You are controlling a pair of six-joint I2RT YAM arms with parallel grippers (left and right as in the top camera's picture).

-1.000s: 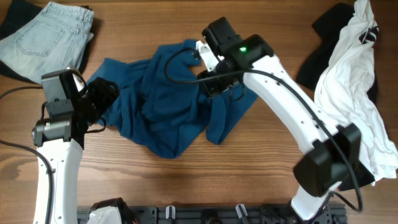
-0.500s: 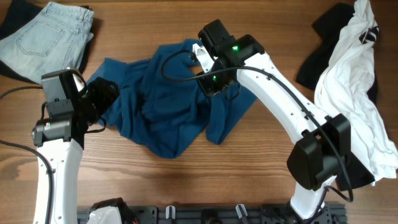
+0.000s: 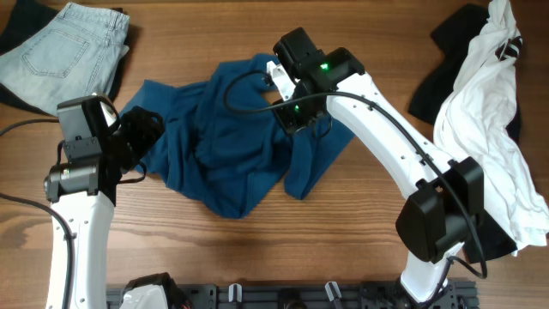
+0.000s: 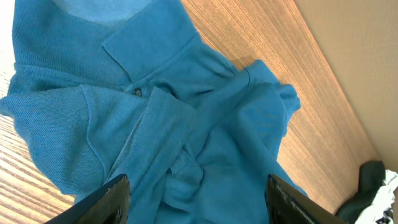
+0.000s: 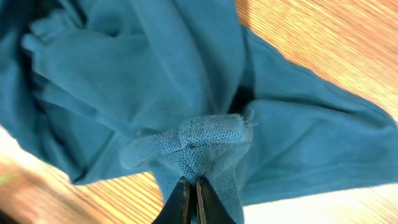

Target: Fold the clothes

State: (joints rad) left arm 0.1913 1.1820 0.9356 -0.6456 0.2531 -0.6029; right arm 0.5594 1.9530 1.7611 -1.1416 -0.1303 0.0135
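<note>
Nearest me, along the front edge of the counter (image 3: 360, 249), my left arm (image 3: 77, 223) rises straight up the left side and my right arm (image 3: 390, 150) arches in from the lower right toward the middle. My left tool (image 4: 198, 186) hangs at the left edge of the teal-blue shirt (image 3: 232, 163), its fingers (image 4: 118, 196) spread wide with nothing between them. From its wrist view the cloth fills the space below, and I cannot tell whether the fingers touch it. The shirt lies crumpled in the middle of the wood-grain counter, bunched into deep wrinkles, one flap trailing toward the front right. The left wrist view shows its collar (image 4: 146, 40) and a small button (image 4: 137, 92) on the placket, both facing up. Further in, my right tool (image 5: 191, 190) sits over the shirt's upper right part, its fingers pressed together and pinching a small ridge of the teal fabric, which bunches up just past the fingertips. Beyond the shirt, at the far left corner, pale-blue jeans (image 3: 64, 47) lie with a back pocket up, resting on a dark cloth (image 3: 15, 26) and close to the shirt's left end. At the far right a white garment (image 3: 485, 129) sprawls over a black cloth (image 3: 446, 60) and runs down the counter's right side, well apart from the shirt.
</note>
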